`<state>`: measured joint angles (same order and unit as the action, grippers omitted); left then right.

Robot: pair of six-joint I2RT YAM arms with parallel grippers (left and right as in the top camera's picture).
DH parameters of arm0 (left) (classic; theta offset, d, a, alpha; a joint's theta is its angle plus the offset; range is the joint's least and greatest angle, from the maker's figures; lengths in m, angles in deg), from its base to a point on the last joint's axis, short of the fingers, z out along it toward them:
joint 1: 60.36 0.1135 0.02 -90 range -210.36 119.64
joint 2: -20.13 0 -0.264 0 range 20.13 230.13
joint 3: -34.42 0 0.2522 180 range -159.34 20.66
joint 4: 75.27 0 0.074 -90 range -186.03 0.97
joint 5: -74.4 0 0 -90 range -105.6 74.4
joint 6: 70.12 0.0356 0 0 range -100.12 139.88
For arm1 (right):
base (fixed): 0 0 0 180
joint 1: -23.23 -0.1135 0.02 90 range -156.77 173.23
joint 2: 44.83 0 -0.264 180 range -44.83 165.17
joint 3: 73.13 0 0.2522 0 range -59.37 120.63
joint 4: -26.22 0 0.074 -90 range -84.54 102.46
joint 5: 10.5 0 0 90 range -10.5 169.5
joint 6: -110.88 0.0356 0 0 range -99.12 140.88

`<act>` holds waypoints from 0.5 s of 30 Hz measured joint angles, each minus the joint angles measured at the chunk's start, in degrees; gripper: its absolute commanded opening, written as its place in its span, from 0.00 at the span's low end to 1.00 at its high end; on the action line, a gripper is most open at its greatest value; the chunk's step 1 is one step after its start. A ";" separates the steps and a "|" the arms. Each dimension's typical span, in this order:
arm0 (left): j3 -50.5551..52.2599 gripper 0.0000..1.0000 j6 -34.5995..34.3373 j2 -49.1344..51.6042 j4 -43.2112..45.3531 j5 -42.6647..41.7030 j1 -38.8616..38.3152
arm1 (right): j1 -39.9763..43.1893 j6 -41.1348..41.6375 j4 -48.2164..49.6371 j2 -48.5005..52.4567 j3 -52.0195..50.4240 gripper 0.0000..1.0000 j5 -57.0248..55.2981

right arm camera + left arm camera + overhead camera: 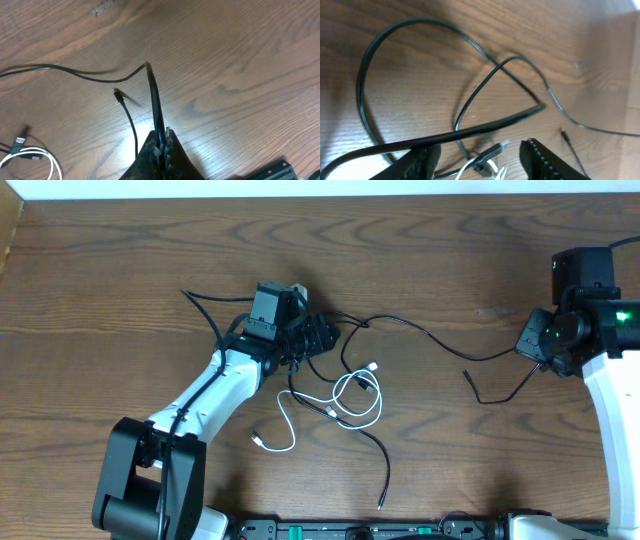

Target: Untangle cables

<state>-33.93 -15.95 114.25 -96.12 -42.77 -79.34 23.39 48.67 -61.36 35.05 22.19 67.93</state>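
The cables lie tangled mid-table. A thin black cable (pixel 420 332) runs from the knot by my left gripper (pixel 320 335) across to my right gripper (pixel 525 345). The short white cable (pixel 290 415) loops in front of the left arm. Another black cable (pixel 385 465) trails toward the front edge. In the left wrist view my left gripper (pixel 480 162) stands open; a black cable (pixel 470 131) rests across one fingertip, and a plug (pixel 492 150) and a white loop lie on the table between the fingers. My right gripper (pixel 161 142) is shut on the black cable (pixel 154 95).
A loose black plug end (pixel 119 95) lies just left of the right gripper. Another black loop (pixel 205 305) curls behind the left arm. The wooden table (pixel 120 260) stretches bare to the back and left.
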 measured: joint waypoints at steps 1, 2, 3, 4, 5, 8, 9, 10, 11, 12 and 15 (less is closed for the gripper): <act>0.00 0.63 -0.83 0.00 0.39 -0.09 0.00 | 0.00 0.00 -0.04 0.00 0.00 0.01 0.09; 0.02 0.63 -3.32 0.00 1.62 -0.17 0.00 | 0.00 0.00 -0.02 0.00 0.00 0.01 0.20; 0.04 0.63 -4.33 -0.02 2.21 -0.44 0.00 | 0.00 0.00 -0.07 0.00 0.00 0.01 0.26; 0.04 0.63 -5.29 0.00 3.19 -0.81 0.00 | 0.00 0.00 -0.07 0.00 0.00 0.01 0.28; 0.04 0.63 -6.73 0.00 4.37 -1.20 0.00 | 0.00 0.00 -0.07 0.00 0.00 0.01 0.31; 0.04 0.63 -13.25 0.00 4.79 -1.18 0.00 | 0.00 0.00 -0.07 0.00 0.00 0.01 0.44; 0.04 0.63 -15.52 0.00 4.85 -1.11 -0.04 | 0.00 0.00 -0.04 0.00 0.00 0.01 0.48; 0.04 0.63 -19.06 0.00 4.83 -0.83 -0.20 | 0.00 0.00 -0.07 0.00 0.00 0.01 0.63; 0.04 0.63 -23.85 0.00 4.83 -0.28 -0.55 | 0.00 0.00 -0.04 0.00 0.00 0.01 0.70; 0.04 0.63 -25.97 -0.02 4.85 0.26 -0.81 | 0.00 0.00 -0.07 0.00 0.00 0.01 0.70; 0.04 0.63 -34.01 0.00 4.83 4.24 -2.71 | 0.00 0.00 -0.04 0.00 0.00 0.01 0.72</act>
<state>-33.88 -49.96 114.25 -91.29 -38.53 -82.05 23.39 48.67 -61.40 35.05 22.19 68.65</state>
